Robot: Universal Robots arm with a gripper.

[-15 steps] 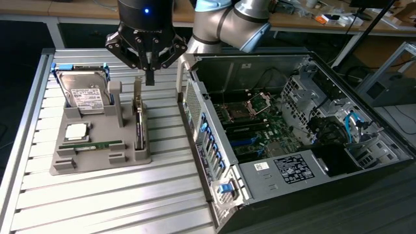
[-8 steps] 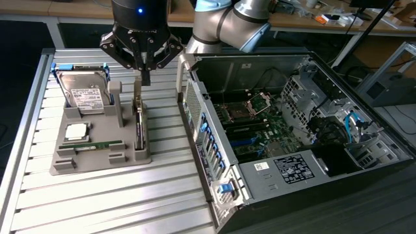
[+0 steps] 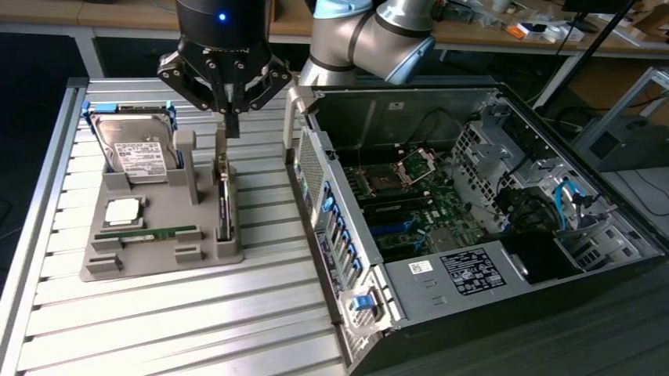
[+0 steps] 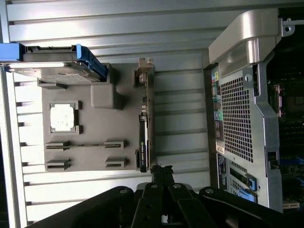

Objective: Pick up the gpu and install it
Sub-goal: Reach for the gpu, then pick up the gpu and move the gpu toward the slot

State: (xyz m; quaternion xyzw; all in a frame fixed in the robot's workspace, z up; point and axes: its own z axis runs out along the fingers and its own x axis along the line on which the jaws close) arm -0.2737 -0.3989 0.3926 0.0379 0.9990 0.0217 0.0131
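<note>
**Gripper.** The black multi-link gripper [image 3: 231, 129] [image 4: 161, 173] hangs with its fingers pressed together and nothing between them. Its tips are high above the gpu [image 3: 222, 200] [image 4: 144, 137], a thin dark expansion card with a silver metal bracket. The tips do not touch the card.

**Task object.** The gpu stands on edge in a slot of the grey moulded holder [image 3: 157, 258] [image 4: 95, 123]. It sits on the side nearest the open computer case [image 3: 313, 168] [image 4: 235, 118] and is not yet lifted.

**Hazards.** With the fingers clenched, they cannot straddle the card. A descent from here would probably press on its top edge, tilting it in the slot or jamming it. The card is thin, so a grasp placed off-centre could let it swing. The case wall is just beside the holder, so a sideways carry risks clipping it.

**Containers.**
- The holder rests on the ribbed aluminium bench [image 3: 209, 313] [image 4: 95, 28].
- At its far end, a silver hard drive with a white label [image 3: 136, 153] [image 4: 52, 71] leans in a blue frame.
- A square silver processor [image 3: 124, 210] [image 4: 63, 117] sits in a recess.
- A narrow green memory stick [image 3: 146, 233] lies in its groove.
- The case lies on its side, exposing the green motherboard [image 3: 418, 211].
</note>
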